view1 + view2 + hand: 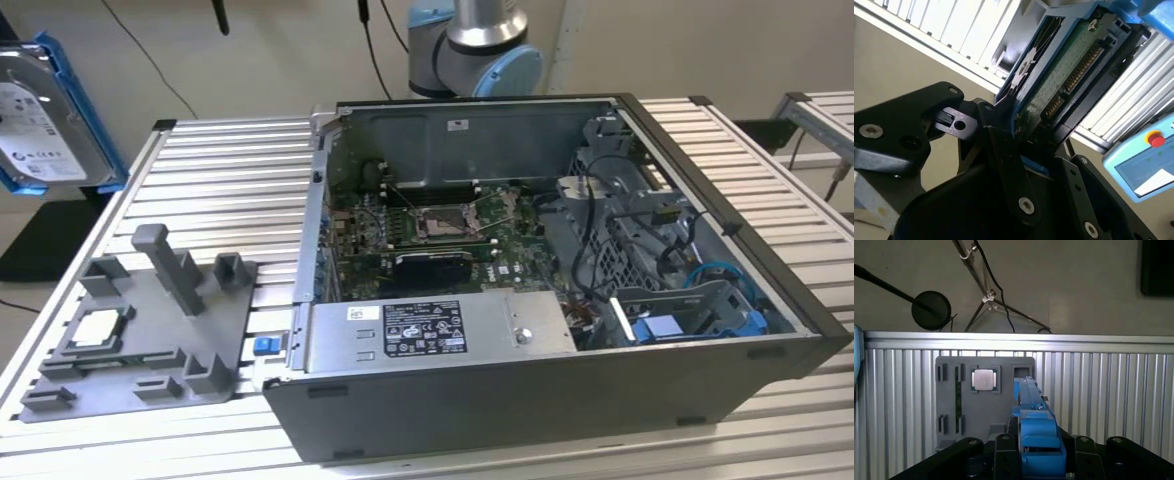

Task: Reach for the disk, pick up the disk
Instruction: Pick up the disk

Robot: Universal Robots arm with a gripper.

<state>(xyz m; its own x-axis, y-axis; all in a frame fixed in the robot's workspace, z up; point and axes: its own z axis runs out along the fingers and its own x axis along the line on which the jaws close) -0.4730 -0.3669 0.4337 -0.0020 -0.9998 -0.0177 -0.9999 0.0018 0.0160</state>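
Clamps the fingers point(1004, 155) of the gripper point(1034, 145) tight on one end of the disk point(1064, 75), long axis running straight out from the grip. Holds it in the air at the exterior view's far left, label showing, clear of the slatted table point(214, 170). Leaves the grey holder point(134, 320) with its small chip point(100, 328) nearer, the open computer case point(534, 400) well apart to the right.

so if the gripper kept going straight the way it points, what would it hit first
Probably the grey holder, near the chip. The gripper is shut on the disk, whose far end leads and lines up with the holder in the first wrist view, though depth is unclear.
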